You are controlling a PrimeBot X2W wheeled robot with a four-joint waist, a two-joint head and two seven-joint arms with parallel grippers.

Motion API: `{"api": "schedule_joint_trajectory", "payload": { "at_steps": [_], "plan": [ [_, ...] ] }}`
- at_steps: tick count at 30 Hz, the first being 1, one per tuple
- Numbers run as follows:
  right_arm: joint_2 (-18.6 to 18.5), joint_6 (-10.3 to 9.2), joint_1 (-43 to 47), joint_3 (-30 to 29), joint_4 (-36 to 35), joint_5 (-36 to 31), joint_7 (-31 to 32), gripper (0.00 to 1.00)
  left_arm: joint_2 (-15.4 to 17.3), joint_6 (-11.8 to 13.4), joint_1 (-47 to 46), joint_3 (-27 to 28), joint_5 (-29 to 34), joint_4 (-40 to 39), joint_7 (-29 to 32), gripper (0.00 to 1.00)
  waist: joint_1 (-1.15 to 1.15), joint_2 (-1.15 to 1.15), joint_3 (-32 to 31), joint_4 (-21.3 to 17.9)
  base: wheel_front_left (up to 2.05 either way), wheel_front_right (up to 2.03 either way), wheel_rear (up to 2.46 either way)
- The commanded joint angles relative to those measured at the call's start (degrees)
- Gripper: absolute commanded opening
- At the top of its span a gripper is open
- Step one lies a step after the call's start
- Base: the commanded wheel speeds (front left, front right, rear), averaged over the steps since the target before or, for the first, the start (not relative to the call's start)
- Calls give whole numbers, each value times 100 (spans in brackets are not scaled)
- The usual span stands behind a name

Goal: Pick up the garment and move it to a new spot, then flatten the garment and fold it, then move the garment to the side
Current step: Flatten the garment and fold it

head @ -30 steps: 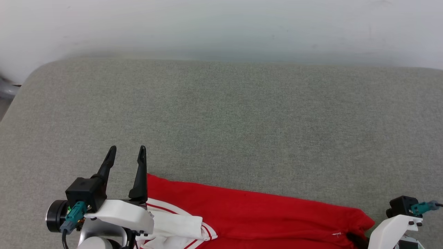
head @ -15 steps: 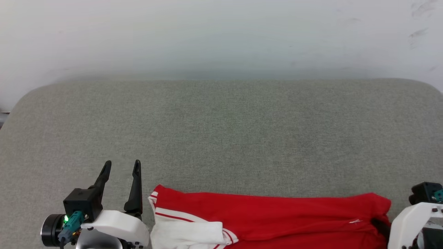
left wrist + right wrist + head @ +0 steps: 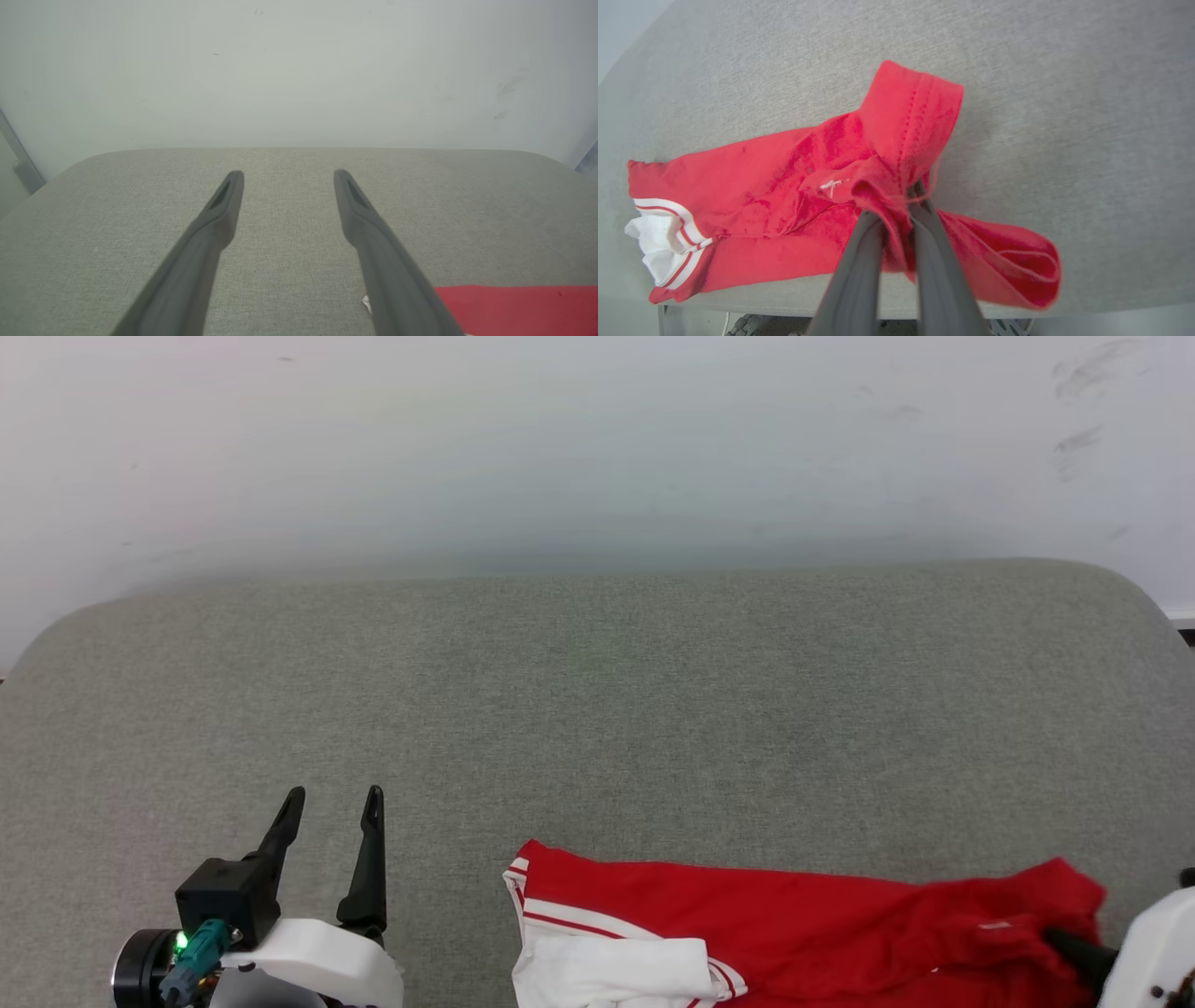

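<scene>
You have the garment (image 3: 794, 933) lying along the near edge of the grey padded surface (image 3: 597, 709), stretched as a long red band from the middle toward the robot's right. Its white sleeve (image 3: 616, 971), with striped trim, sits at the left end of the band.

Right gripper (image 3: 896, 205): fingers pinched together on a bunched fold of red cloth at the garment's right end. The cloth rises into a peak above the fingertips, and a loop of hem lies just right of them, close to the surface's edge.

Left gripper (image 3: 335, 793): fingers spread apart with nothing between them, over bare grey fabric. It is left of the sleeve end and not touching it. In your left wrist view, a strip of red shows just beside the right finger (image 3: 373, 242).

A pale wall (image 3: 597, 429) stands behind the surface.
</scene>
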Motion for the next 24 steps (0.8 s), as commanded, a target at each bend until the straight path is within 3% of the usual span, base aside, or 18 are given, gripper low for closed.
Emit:
{"api": "schedule_joint_trajectory", "payload": {
  "at_steps": [1, 8, 13, 17, 24],
  "plan": [
    [234, -5, -87, 24, -87, 321, 255, 0, 43, 31, 23, -16, 13, -22, 6, 100, 0, 0, -14, 24, 0, 0, 0],
    [821, -5, 15, 294, -311, 1573, 960, 0, 69, 39, -30, -34, 34, -61, 55, 100, 0, 0, -7, 168, 0, 0, 0],
    [956, -5, 43, 661, -343, 2642, 1184, 0, 67, 27, -103, -62, 29, -86, 86, 100, 0, 0, 57, 345, 0, 0, 0],
    [964, -5, -50, 1273, -137, 3364, 906, 0, 30, 24, -96, -78, 5, -90, 73, 100, 0, 0, 104, 466, 0, 0, 0],
    [958, -4, -389, 2442, 168, 3957, 286, 0, -21, -46, -281, -110, 17, -88, 25, 100, 0, 0, 403, 714, 0, 0, 0]
  ]
}}
